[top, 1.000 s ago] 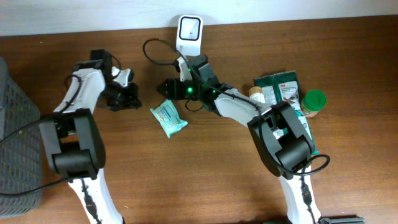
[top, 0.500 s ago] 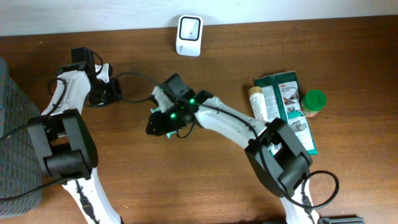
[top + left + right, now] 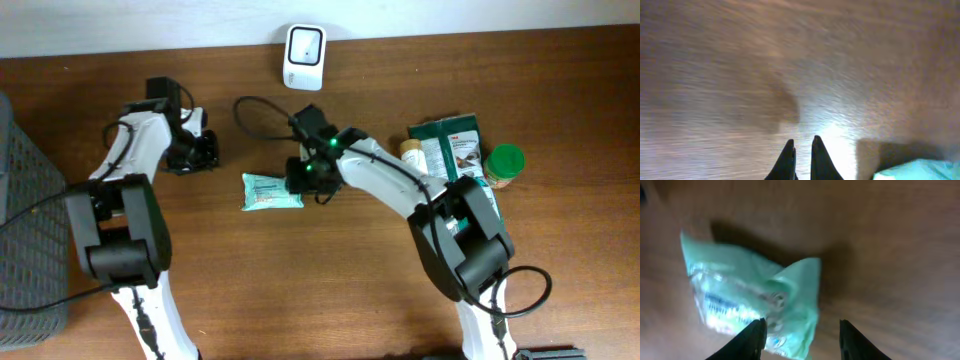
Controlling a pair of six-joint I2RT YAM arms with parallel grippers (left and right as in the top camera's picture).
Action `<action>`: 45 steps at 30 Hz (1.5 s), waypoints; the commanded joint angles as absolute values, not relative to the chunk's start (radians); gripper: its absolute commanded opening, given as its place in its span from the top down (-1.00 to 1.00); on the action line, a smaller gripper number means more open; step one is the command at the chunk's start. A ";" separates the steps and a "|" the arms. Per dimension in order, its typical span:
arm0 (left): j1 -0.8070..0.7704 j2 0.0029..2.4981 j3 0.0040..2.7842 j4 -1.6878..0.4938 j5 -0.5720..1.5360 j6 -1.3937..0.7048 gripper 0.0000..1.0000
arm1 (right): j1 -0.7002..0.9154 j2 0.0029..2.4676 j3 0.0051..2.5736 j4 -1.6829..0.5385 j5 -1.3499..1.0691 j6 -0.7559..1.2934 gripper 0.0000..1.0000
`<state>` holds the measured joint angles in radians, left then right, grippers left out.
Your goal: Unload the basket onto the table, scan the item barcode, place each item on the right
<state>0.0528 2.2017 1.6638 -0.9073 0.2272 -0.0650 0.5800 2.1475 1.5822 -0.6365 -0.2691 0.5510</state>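
Your right claw [image 3: 801,324] is open, straddling the right end of the green packet [image 3: 268,190], which lies on the table [image 3: 300,290], apart from the white scanner [image 3: 304,55]; left claw [image 3: 802,141] clenched, empty

The counter [image 3: 300,280] is warm brown wood with fine straight grain. The packet [image 3: 270,191] is pale mint green with white and blue print. The scanner [image 3: 304,56] is white with a dark square window. The left arm [image 3: 135,150] and right arm [image 3: 385,185] are white with black joints. The 2 tools, left tool [image 3: 802,152] and right tool [image 3: 802,335], have black fingers. A green light [image 3: 322,165] glows on the right arm. The cable [image 3: 258,102] is black. The pack [image 3: 450,135] is dark green with a white label and a small red mark. The lid [image 3: 505,160] is bright green, the bottle [image 3: 410,150] tan. The basket [image 3: 15,200] is grey mesh.
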 commanded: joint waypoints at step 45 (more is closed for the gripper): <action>0.119 2.081 1.599 -0.865 0.437 -0.112 0.31 | 0.464 1.994 1.551 -0.618 -0.332 0.317 0.92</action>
<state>0.0731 2.1067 1.5845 -0.8654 0.4820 -0.1143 0.4541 2.0636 1.5520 -0.5911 -0.5014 0.3679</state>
